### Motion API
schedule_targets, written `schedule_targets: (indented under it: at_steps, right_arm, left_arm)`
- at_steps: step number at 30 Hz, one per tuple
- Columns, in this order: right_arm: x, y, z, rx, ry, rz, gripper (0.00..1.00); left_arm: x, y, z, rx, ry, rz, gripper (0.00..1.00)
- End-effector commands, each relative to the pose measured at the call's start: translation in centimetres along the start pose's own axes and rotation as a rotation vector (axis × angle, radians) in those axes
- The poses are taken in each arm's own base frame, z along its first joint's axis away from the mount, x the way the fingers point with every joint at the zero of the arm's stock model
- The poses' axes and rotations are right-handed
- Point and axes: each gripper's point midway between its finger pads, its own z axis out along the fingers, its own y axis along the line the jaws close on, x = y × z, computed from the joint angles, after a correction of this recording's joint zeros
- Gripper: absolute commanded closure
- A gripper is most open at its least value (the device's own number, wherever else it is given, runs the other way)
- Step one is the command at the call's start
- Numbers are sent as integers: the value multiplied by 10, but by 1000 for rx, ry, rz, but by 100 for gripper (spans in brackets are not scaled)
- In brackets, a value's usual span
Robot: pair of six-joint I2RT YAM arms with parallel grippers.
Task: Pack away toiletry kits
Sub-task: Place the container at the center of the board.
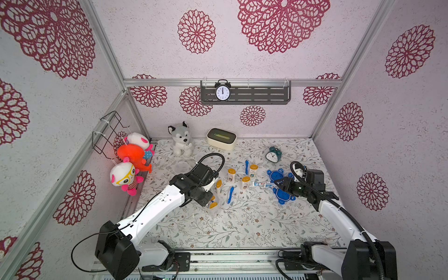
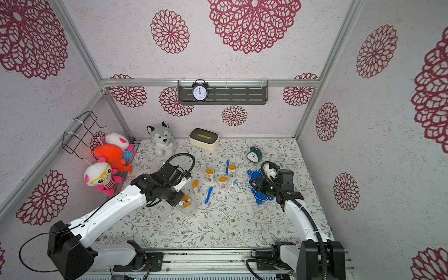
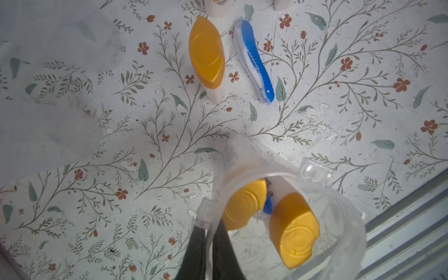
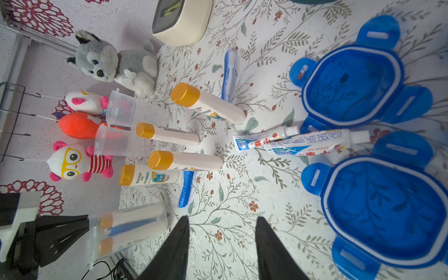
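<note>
- On the floral tabletop (image 1: pixel 242 223), in front of the left arm, a clear cup (image 3: pixel 349 218) stood with two orange-capped bottles (image 3: pixel 294 232) and a blue toothbrush (image 3: pixel 268 206) packed inside it.
- The left gripper (image 3: pixel 209 232) was clamped on that cup's wall at the rim, one finger inside and one outside; whether the cup rested on the table could not be told.
- The right gripper (image 4: pixel 223 242) hung above the table with its jaws partly apart and nothing between them.
- Two blue tabbed lids (image 4: pixel 354 82) lay flat side by side just beside the right gripper.
- Two toothpaste tubes (image 4: pixel 312 143) lay touching and overlapping, their capped ends reaching between the lids.
- Four loose bottles (image 1: pixel 231 175) stood upright in the middle of the table, between the held cup and the lids.
- Two loose toothbrushes (image 1: pixel 230 194) lay flat among those bottles, one nearer the back and one nearer the front.
- Two empty cups (image 4: pixel 126 111) stood upright close together, beyond the bottles and near the husky plush (image 1: pixel 180 140).
- At the back of the table sat the cream tissue box (image 1: pixel 221 138), and the teal alarm clock (image 1: pixel 274 154) stood to one side of it, well apart from the held cup.
</note>
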Motion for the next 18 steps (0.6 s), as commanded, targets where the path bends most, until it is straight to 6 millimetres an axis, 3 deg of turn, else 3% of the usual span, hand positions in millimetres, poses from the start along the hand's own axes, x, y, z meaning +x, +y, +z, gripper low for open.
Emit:
schedule_targets:
  at_steps: [1, 5, 8, 15, 18]
  right_arm:
    - [0, 0, -1, -10, -10, -2, 54]
    - [1, -3, -1, 4, -6, 3, 52]
    - [0, -5, -2, 20, -11, 7, 49]
    - [-3, -5, -3, 34, -15, -8, 47]
    - [-3, -6, -3, 41, -11, -13, 46]
  left_arm:
    - [-20, 2, 0, -7, -69, -30, 100]
    - [-26, 4, -3, -12, -95, -29, 100]
    - [-25, 1, -1, 3, -86, -23, 91]
    - [-23, -5, 6, 39, -67, -28, 85]
    - [-27, -2, 1, 24, -84, -34, 66]
